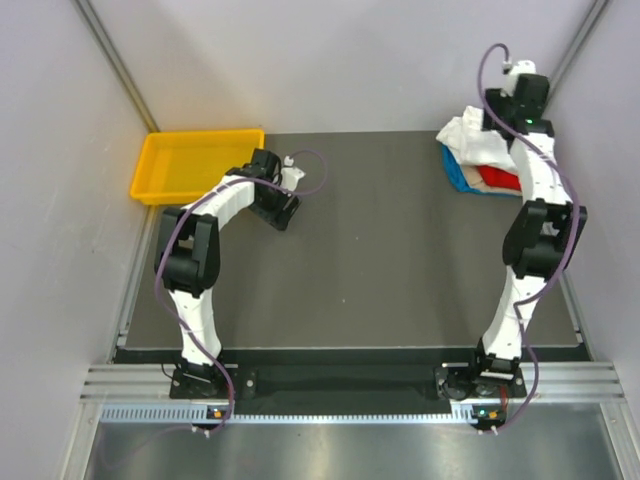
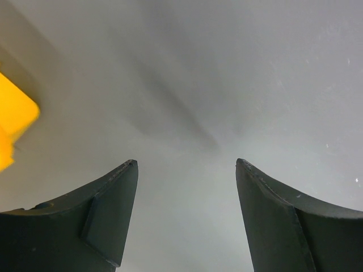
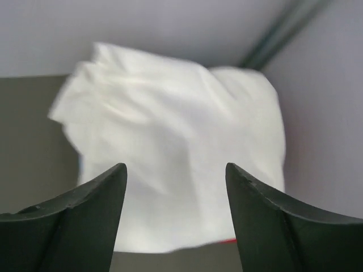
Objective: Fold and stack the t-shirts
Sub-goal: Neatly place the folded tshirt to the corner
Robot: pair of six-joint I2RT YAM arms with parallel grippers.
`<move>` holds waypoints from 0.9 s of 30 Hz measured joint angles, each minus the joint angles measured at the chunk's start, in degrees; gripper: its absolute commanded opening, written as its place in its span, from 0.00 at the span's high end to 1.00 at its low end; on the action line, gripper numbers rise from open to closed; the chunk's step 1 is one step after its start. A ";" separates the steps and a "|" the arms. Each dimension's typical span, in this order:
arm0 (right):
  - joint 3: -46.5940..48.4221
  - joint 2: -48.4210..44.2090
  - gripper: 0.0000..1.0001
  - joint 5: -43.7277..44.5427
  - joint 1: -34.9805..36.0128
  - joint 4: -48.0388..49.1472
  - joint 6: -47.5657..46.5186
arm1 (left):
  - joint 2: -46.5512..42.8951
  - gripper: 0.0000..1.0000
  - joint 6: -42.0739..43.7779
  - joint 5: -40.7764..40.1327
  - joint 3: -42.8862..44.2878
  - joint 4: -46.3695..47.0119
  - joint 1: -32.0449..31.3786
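Note:
A white t-shirt [image 1: 470, 140] lies loosely folded on top of a red one [image 1: 500, 180] and a blue one [image 1: 457, 172] at the back right corner of the table. In the right wrist view the white shirt [image 3: 170, 130] fills the middle, with a thin red edge [image 3: 227, 240] under it. My right gripper [image 3: 176, 165] hangs above this pile, open, with nothing between its fingers. My left gripper [image 2: 186, 161] is open and empty at the back left beside the tray, facing down at the mat.
A yellow plastic tray [image 1: 160, 185] stands at the back left corner, and its corner shows at the left edge of the left wrist view [image 2: 14, 116]. Grey walls close in the table on the left, back and right. The dark mat [image 1: 380, 260] spans the table.

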 measured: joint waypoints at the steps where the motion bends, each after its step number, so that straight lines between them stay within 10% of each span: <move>1: 0.20 -1.05 0.33 0.48 2.49 1.16 -0.09 | -0.22 0.25 0.04 0.11 -0.52 0.00 0.00; 10: 6.08 6.62 0.33 9.40 12.48 10.36 -0.68 | -2.82 0.25 0.96 0.24 -2.71 0.07 -0.02; 20: 7.48 18.43 0.97 13.90 10.21 10.60 -2.05 | -2.99 0.25 2.08 0.37 -3.23 0.66 -0.02; 27: -0.68 13.57 1.00 16.68 12.63 16.52 -3.50 | -2.99 0.25 2.21 0.39 -3.26 0.68 -0.02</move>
